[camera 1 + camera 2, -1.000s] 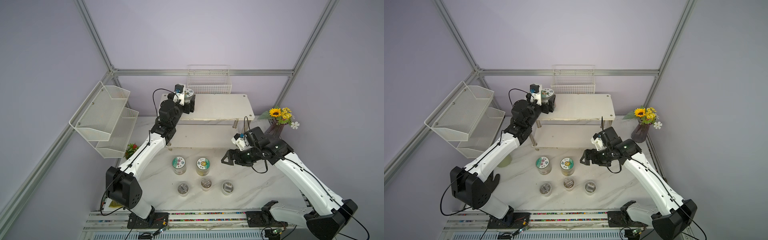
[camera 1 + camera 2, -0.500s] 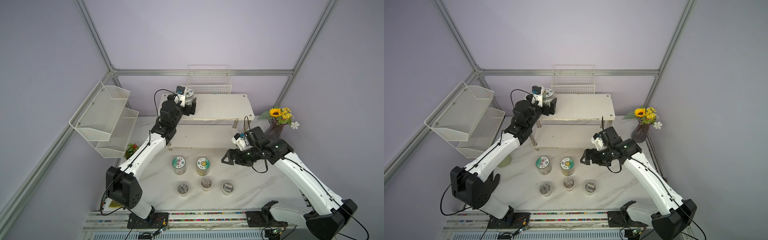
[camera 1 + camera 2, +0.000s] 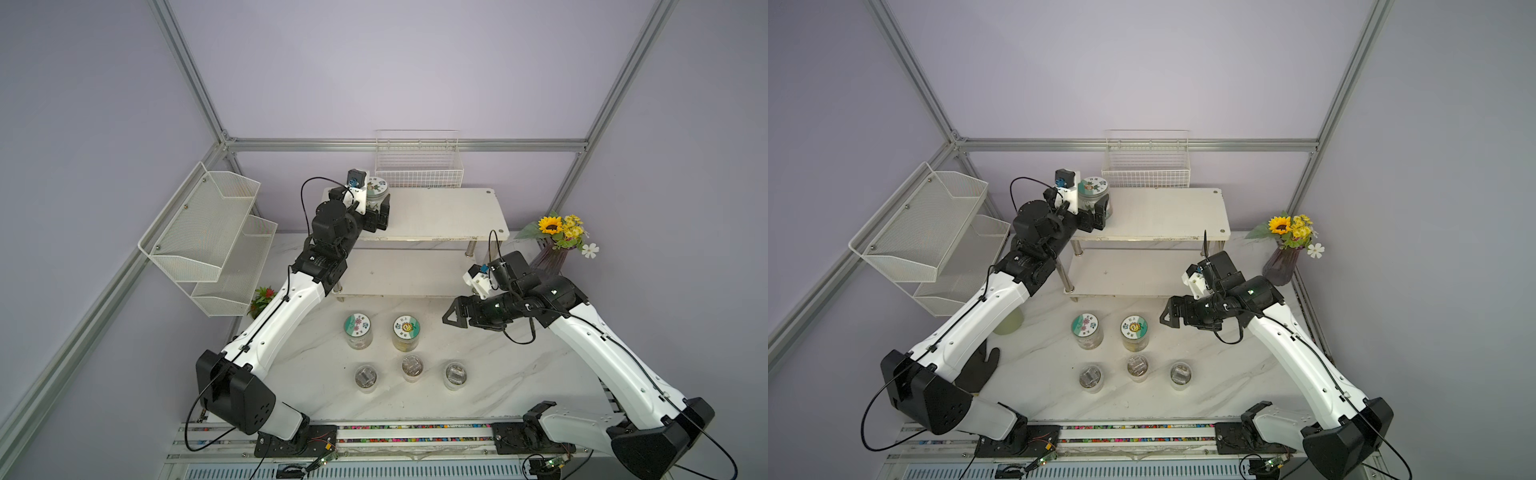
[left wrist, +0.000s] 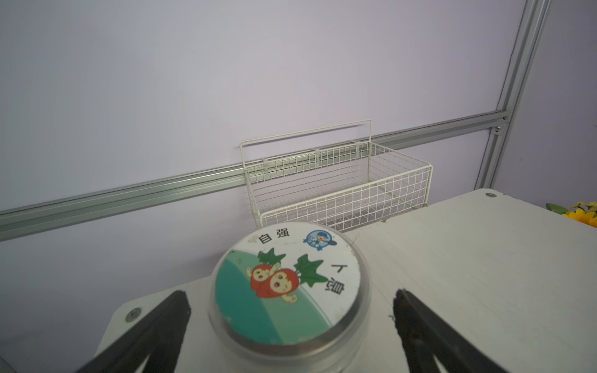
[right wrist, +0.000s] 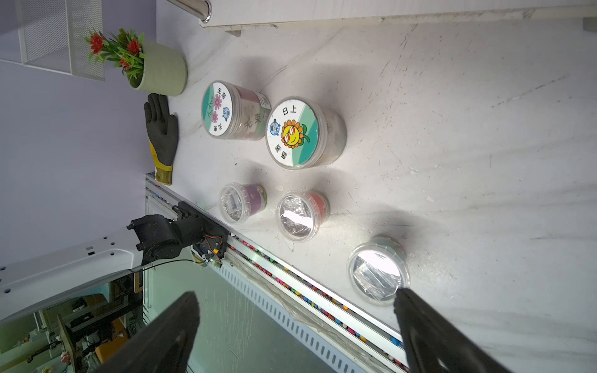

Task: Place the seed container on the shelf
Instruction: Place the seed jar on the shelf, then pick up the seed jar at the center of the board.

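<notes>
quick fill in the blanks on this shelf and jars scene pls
1. The seed container stands on the ___ board of the shelf.
2. The left gripper is ___, its jaws clear of the container on either side.
3. The right gripper holds ___.
4. In the row nearest the robot, ___ small cups stand on the table.

Missing words: top; open; nothing; three

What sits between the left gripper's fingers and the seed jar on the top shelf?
Nothing. In the left wrist view the seed jar stands between the left gripper's open fingers, with only bare shelf board in each gap.
</notes>
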Action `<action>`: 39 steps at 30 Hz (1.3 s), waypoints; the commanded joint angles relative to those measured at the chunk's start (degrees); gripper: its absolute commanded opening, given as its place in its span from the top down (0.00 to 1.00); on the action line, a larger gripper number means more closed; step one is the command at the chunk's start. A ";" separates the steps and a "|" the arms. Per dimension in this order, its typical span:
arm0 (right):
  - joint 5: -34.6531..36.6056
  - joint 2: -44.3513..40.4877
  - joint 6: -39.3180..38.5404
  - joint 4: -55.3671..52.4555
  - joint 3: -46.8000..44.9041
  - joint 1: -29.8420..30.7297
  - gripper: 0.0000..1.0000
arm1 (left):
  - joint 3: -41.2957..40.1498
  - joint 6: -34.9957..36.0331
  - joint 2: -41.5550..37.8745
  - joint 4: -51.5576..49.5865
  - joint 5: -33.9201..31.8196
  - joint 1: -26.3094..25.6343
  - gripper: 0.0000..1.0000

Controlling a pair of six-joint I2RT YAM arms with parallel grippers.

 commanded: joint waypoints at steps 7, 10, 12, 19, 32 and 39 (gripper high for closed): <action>0.94 -1.54 1.55 -0.51 2.36 -0.31 0.03 | -5.36 -1.22 -13.95 -4.28 -2.57 -0.76 0.00; 1.44 -2.10 1.81 -0.99 2.74 -0.31 0.03 | -7.73 -1.90 -18.91 -7.35 -2.57 -1.27 0.00; 1.57 -2.53 2.12 -0.95 2.62 -0.31 0.03 | -8.73 -2.36 -22.12 -10.49 -2.53 -1.65 0.02; 3.60 -3.99 3.12 -0.82 0.97 -0.31 0.03 | -9.31 -5.74 -30.52 -28.47 -5.75 -2.64 0.07; 4.93 -8.48 4.52 3.53 -6.24 -0.24 0.03 | -11.06 -15.22 -34.91 -56.39 -10.56 -3.26 0.10; 5.51 -12.42 6.06 6.66 -9.96 -0.31 0.03 | -13.20 -22.48 -31.12 -63.85 -8.36 -3.78 0.10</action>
